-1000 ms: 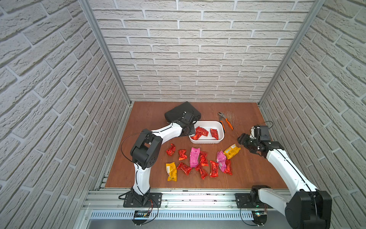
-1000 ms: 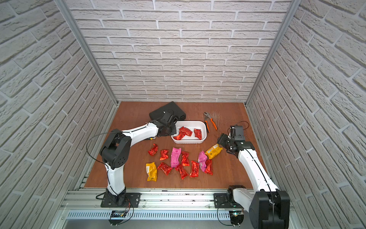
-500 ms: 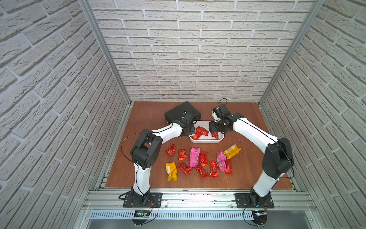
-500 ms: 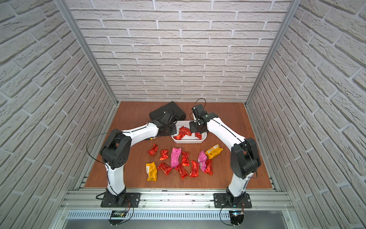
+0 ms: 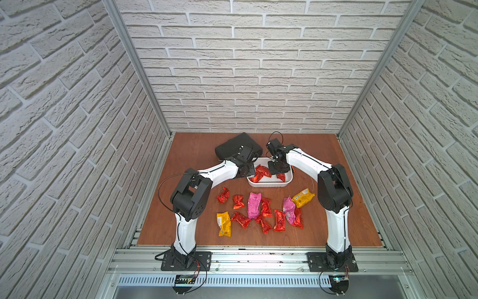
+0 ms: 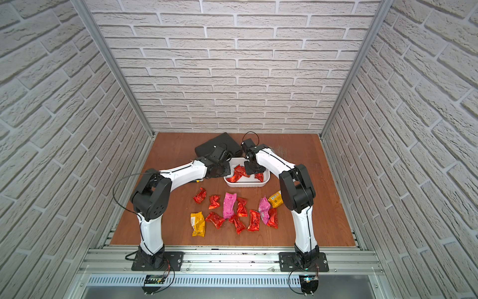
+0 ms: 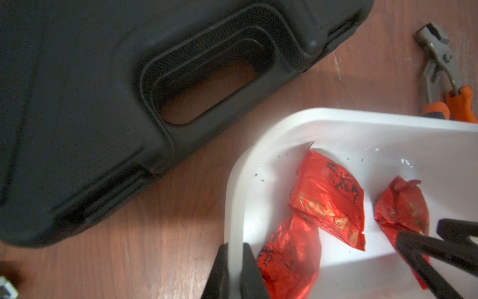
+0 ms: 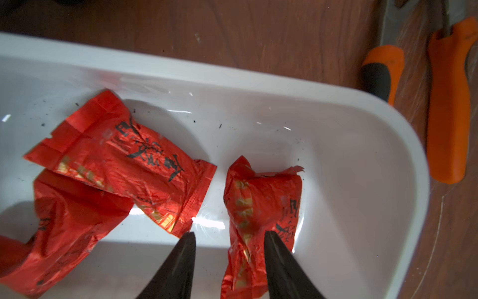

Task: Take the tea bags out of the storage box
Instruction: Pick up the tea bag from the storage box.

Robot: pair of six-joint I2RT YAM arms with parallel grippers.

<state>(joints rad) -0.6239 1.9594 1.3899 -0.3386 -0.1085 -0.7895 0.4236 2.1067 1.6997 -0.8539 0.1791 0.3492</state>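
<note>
Storage box point(image 5: 269, 184) sits toward the back of the wooden surface point(image 5: 362, 207), just beside a black case point(image 7: 77, 103) with a moulded handle. Orange-handled pliers point(image 8: 447, 103) lie beside the box's other end.

Three red tea bags point(image 8: 116, 155) are inside the box. Each foil carries black brush-stroke characters and a gold printed band, but the characters are not legible. Dark specks dot the box floor.

Left claw point(image 7: 234, 246) is clamped on the box's end wall, one finger inside and one outside.

Right claw point(image 8: 229, 233) is down in the box with its jaws apart, straddling a single red bag point(image 8: 261, 202). One finger is at the foil's edge. Beside the other finger a strip of white floor shows.

Eleven loose tea bags point(image 5: 254, 208) lie on the surface in front of the box: seven red, two pink, two yellow. In both top views the print on the pink and yellow ones is too small to read.
</note>
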